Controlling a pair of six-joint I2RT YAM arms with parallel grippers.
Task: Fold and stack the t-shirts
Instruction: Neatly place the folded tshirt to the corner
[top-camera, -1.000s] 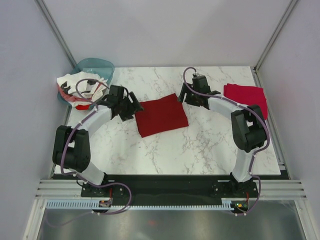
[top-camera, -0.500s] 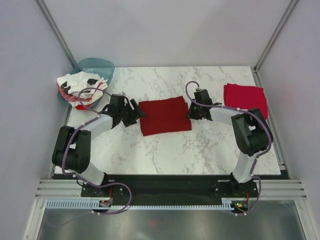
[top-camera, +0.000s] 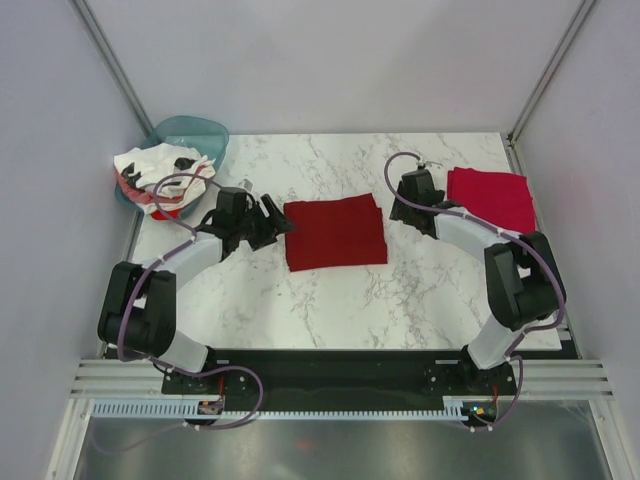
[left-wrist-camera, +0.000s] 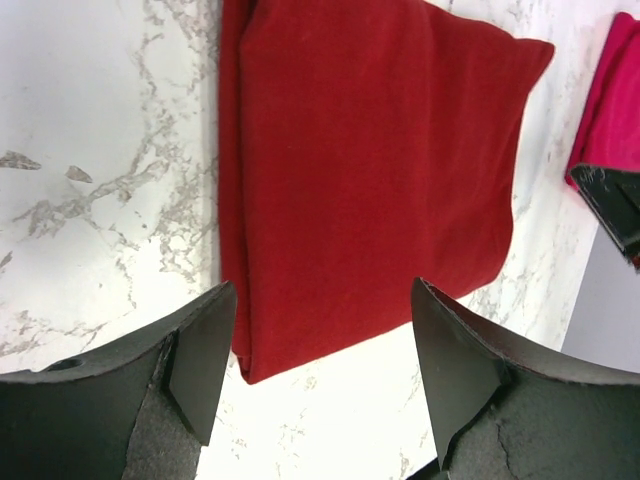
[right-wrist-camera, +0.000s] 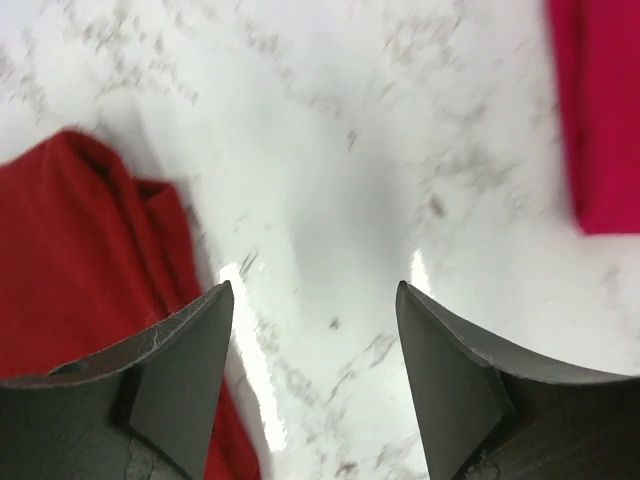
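A dark maroon-red t-shirt (top-camera: 335, 232) lies folded into a rectangle in the middle of the marble table (top-camera: 400, 290); it also fills the left wrist view (left-wrist-camera: 370, 170) and shows at the left of the right wrist view (right-wrist-camera: 90, 250). A folded crimson-pink t-shirt (top-camera: 492, 197) rests at the far right (right-wrist-camera: 600, 110). White t-shirts with black and red marks (top-camera: 155, 172) are heaped at the far left. My left gripper (top-camera: 272, 224) is open just left of the maroon shirt (left-wrist-camera: 320, 375), nothing between its fingers. My right gripper (top-camera: 403, 203) is open over bare marble (right-wrist-camera: 312, 375) between both folded shirts.
A teal translucent basin (top-camera: 190, 135) stands at the back left corner with the white heap inside it. Grey walls close in the table on three sides, with metal frame posts at the back corners. Both arm bases are at the near edge.
The maroon shirt has been squared up and shifted slightly right. My right gripper has let go of its right edge and drawn back toward the pink shirt. My left gripper stays by the left edge.
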